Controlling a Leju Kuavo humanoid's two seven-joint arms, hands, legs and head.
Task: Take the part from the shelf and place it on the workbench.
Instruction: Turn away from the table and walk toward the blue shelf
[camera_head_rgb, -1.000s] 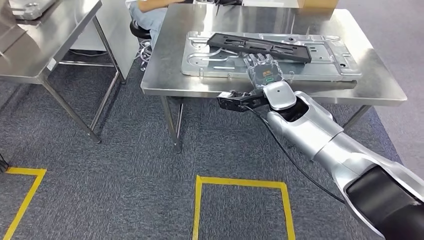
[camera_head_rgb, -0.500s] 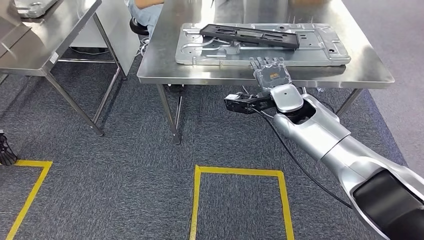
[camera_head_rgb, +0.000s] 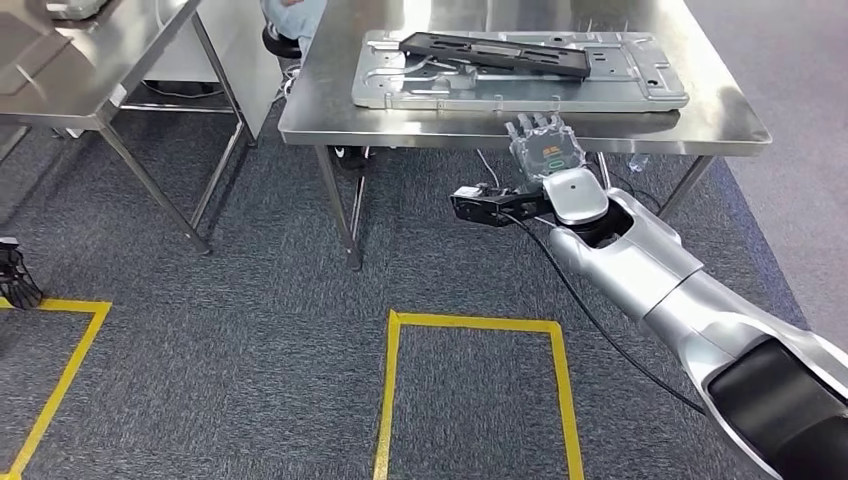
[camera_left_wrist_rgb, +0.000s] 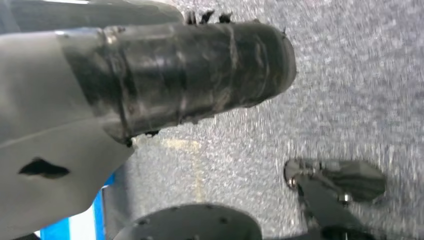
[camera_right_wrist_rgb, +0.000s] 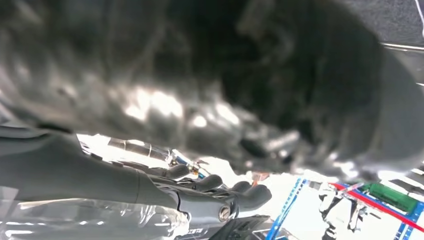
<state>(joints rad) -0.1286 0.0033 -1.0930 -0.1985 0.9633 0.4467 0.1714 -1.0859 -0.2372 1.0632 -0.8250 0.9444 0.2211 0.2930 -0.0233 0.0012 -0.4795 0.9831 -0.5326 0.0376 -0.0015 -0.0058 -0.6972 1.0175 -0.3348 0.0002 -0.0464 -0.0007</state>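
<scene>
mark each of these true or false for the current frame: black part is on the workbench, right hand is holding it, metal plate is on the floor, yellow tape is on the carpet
1. The black part lies on the workbench. True: it rests on the metal plate there.
2. The right hand holds the black part. False: in the head view the hand is at the workbench's near edge, apart from the part, with nothing in it.
3. The metal plate sits on the floor. False: it lies flat on the workbench top.
4. Yellow tape marks the carpet. True: it outlines a rectangle in front of the workbench.
</scene>
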